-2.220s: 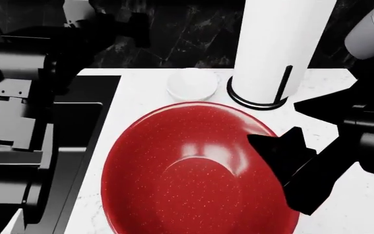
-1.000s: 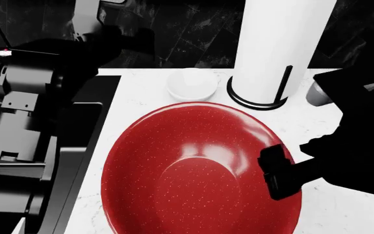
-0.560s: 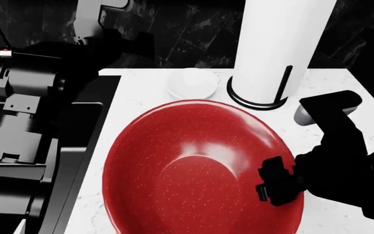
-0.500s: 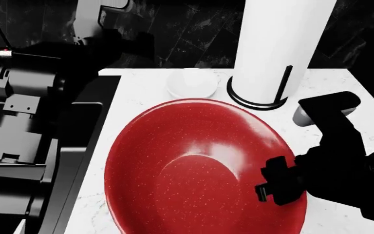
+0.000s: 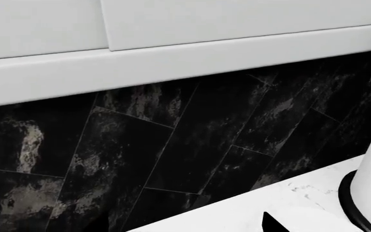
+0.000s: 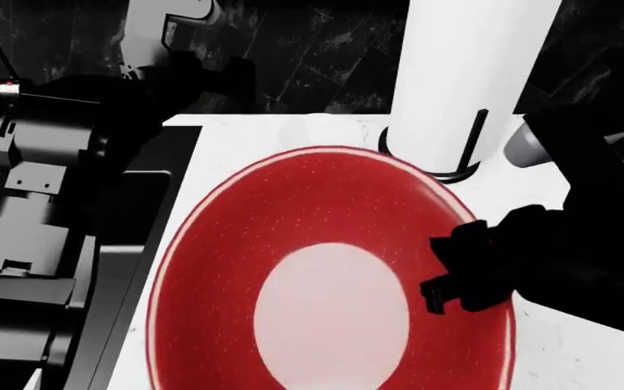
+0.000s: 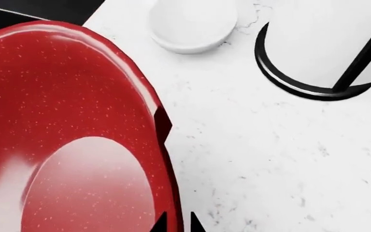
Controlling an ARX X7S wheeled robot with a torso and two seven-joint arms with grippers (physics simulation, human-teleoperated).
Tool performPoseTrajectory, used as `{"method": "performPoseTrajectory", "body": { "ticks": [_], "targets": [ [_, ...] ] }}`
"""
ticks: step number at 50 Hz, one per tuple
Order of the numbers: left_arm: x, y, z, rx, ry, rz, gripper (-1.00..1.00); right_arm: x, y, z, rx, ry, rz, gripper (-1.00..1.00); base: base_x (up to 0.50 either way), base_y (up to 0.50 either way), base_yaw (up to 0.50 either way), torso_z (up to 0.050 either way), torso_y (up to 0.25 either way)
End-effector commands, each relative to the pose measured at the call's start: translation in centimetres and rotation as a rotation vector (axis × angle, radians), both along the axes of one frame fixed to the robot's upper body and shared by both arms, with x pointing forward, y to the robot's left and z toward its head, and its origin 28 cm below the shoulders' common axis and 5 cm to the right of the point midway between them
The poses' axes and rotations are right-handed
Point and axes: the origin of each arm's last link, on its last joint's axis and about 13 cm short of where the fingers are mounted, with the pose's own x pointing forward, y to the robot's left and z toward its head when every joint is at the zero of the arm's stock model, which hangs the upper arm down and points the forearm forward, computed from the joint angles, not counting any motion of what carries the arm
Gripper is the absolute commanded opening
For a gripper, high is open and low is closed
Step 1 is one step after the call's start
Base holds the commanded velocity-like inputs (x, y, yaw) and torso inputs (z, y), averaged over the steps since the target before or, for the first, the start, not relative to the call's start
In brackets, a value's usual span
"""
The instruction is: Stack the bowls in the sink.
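The worktop (image 7: 289, 159) is white marble-look, with the sink (image 6: 149, 211) set into it on my left side, black and partly hidden behind my left arm.

The red bowl (image 6: 323, 268) fills most of the head view. It is tilted, with its pale flat base facing the camera. My right hand (image 6: 466, 280) grips its right rim; the right wrist view shows the rim running between the two fingertips (image 7: 161, 223) at the frame edge, so this hand is clenched on the red bowl. I judge the tilt to follow from gripping one side only, and the bowl to be raised at least partly off the worktop, ready for transfer to the sink.

The paper towel roll (image 6: 470, 73) stands upright in its black-ringed holder behind the red bowl, near its far rim.

The white bowl (image 7: 192, 24) rests on the worktop just beside the roll holder, apart from the red bowl. In the head view it is partly hidden behind the raised red rim.

My left hand is visible in the head view. The left wrist camera shows dark wall tile, a white cabinet and some worktop, so I cannot tell its state.

Neither bowl is in the sink yet.
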Motion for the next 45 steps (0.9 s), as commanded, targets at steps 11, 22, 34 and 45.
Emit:
{"method": "performPoseTrajectory", "body": {
  "ticks": [11,22,34,45],
  "targets": [
    [-0.2,-0.2,-0.2,-0.017,0.007,0.0,1.0,-2.4,-0.5,2.5,0.002,-0.103,0.004,-1.0,0.0,0.0,0.0,0.0,0.0],
    [0.0,-0.2,-0.4,-0.044,0.012,0.015,1.0,-3.2,-1.5,4.0,-0.008,-0.182,-0.074,-1.0,0.0,0.0,0.0,0.0,0.0],
    [0.0,-0.3,-0.5,-0.066,0.026,0.016,1.0,-3.7,-2.5,4.9,-0.016,-0.225,-0.154,-1.0,0.0,0.0,0.0,0.0,0.0],
    [0.0,-1.6,-0.6,-0.147,0.104,-0.022,1.0,-5.9,-3.9,6.0,-0.017,-0.273,-0.211,-1.0,0.0,0.0,0.0,0.0,0.0]
  ]
}}
